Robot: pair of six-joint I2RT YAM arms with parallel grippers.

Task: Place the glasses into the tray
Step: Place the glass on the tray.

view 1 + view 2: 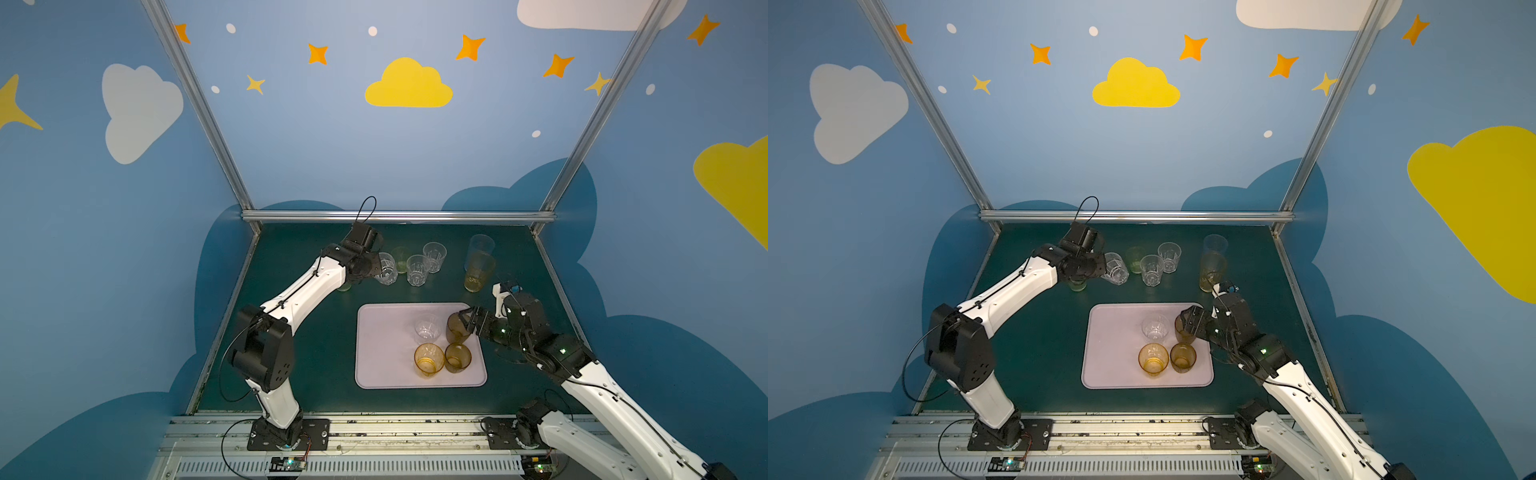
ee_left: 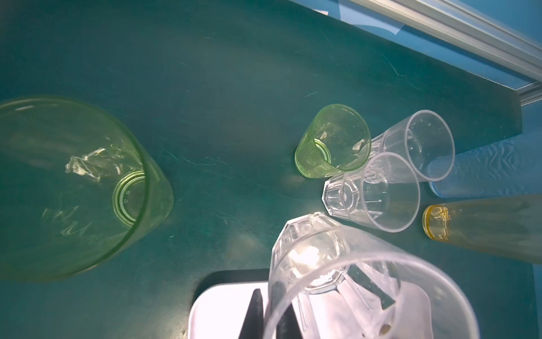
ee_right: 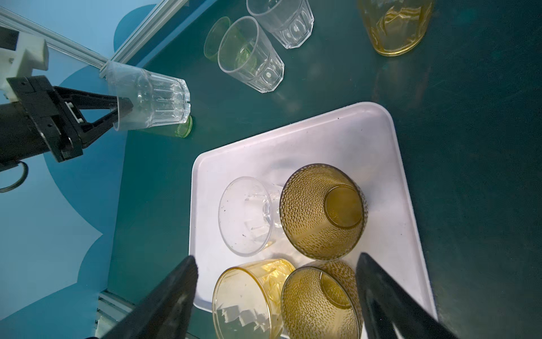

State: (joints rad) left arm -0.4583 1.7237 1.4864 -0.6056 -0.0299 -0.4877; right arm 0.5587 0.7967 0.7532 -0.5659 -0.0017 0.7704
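Lilac tray (image 1: 382, 370) held four tumblers (image 1: 428, 359), one clear, one amber, two brown, close by the spread, empty right hand (image 1: 466, 322). Left hand (image 3: 122, 111) pinched a fifth, a clear faceted tumbler (image 3: 152, 97), by its rim above the table (image 1: 291, 353); six more tumblers (image 1: 417, 270) waited around and beyond it.

Eleven glasses (image 1: 418, 270) (four short clear ones) and one tray (image 1: 382, 353).

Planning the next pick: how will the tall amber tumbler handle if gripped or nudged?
The tall amber tumbler tapers to a narrow base, so a high nudge would probably tip it. Its smooth wall looks slippery. The pale blue tumbler stands close behind; it could get knocked.
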